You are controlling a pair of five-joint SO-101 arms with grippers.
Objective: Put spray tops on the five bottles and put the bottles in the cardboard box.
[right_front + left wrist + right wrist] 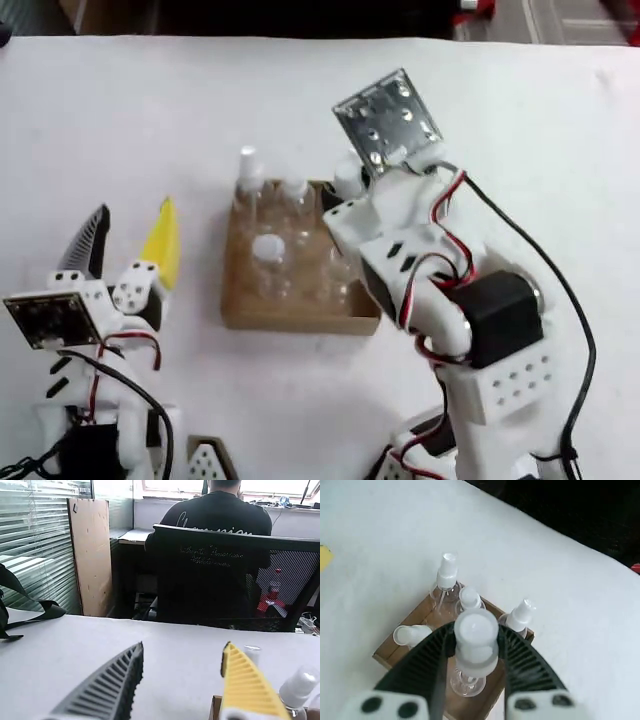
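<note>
Hanging above the cardboard box (pixel 387 656), the last bottle (pixel 468 681) is being carried by its white spray top (pixel 477 655). The right gripper (pixel 476 630) is clenching that top between its ribbed black fingers, and the clear body is dangling free below them.

Four other topped bottles are already standing in the box: one at a far corner (pixel 445 582), one just behind the held top (pixel 469 600), one to the side (pixel 519 614) and one near the rim (pixel 411 634). They are crowding the only open spot.

The main risk, as I am judging it, is the hanging base coming down on a neighbour's top instead of the box floor and tipping it or wedging. Because the grip is on a smooth round top, the bottle could also be slipping or swinging. If the top is only loosely seated, the body may be dropping away from it.

The left gripper (pixel 133 207) is hovering above the table (pixel 120 120) beside the box, spread wide and grasping nothing. It is not bracing the box, so a sideways nudge could be pushing the light cardboard along.
</note>
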